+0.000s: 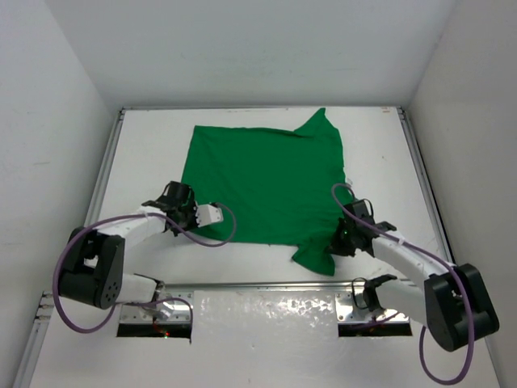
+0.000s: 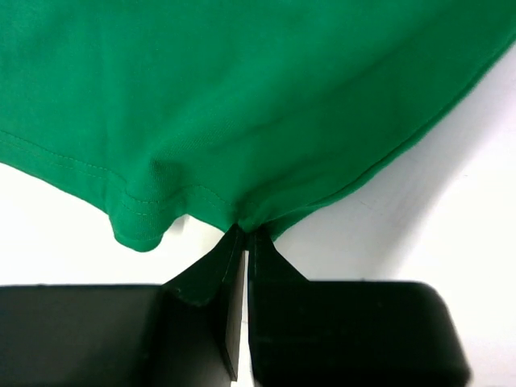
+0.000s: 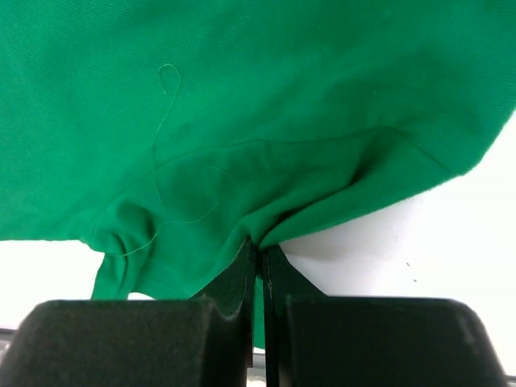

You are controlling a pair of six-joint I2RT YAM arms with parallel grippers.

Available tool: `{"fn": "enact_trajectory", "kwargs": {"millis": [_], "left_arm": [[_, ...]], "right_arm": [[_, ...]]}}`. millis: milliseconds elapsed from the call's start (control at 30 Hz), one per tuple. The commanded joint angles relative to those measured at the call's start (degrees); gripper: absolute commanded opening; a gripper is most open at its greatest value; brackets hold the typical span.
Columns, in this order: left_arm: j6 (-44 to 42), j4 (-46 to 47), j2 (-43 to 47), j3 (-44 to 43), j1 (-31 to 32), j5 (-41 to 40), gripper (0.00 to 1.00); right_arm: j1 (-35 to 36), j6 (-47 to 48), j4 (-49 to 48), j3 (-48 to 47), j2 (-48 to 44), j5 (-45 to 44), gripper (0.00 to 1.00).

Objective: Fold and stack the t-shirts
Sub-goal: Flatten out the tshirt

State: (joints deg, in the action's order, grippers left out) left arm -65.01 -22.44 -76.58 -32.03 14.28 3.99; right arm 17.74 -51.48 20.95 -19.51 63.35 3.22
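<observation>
Left end effector (image 2: 244,235), t-shirt (image 2: 242,97), white table (image 2: 455,218)

1. A bright green t-shirt (image 1: 262,190) is seen spread flat on the white table (image 1: 137,162).
2. One sleeve is found at the far right corner of the t-shirt, and the other sleeve at its near right corner.
3. The left gripper (image 1: 186,214) is placed at the near left edge of the t-shirt, touching the cloth.
4. The right gripper (image 1: 341,238) is placed at the near right side of the t-shirt, just beside the near sleeve.
5. A purple cable (image 1: 55,284) is looped along each arm, nearer than the t-shirt.
</observation>
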Motion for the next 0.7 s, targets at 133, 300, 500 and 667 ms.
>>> {"fn": "enact_trajectory", "kwargs": {"millis": [133, 300, 500, 667], "left_arm": [[0.2, -9.8, 7.3, -2.4, 0.3, 2.3, 0.0], [0.1, -18.3, 13.6, -2.9, 0.4, 3.0, 0.0], [1.8, -25.4, 18.6, -2.6, 0.4, 3.9, 0.0], [3.7, -31.7, 21.2, -4.6, 0.4, 3.5, 0.0]], "right_arm": [[0.2, 1.9, 10.7, 1.6, -10.0, -3.8, 0.0], [0.2, 4.1, 22.1, -2.4, -20.3, -6.3, 0.0], [0.3, 7.4, 30.3, -8.6, -22.7, -4.7, 0.0], [0.3, 9.2, 35.0, -13.4, -21.7, -4.0, 0.0]]}}
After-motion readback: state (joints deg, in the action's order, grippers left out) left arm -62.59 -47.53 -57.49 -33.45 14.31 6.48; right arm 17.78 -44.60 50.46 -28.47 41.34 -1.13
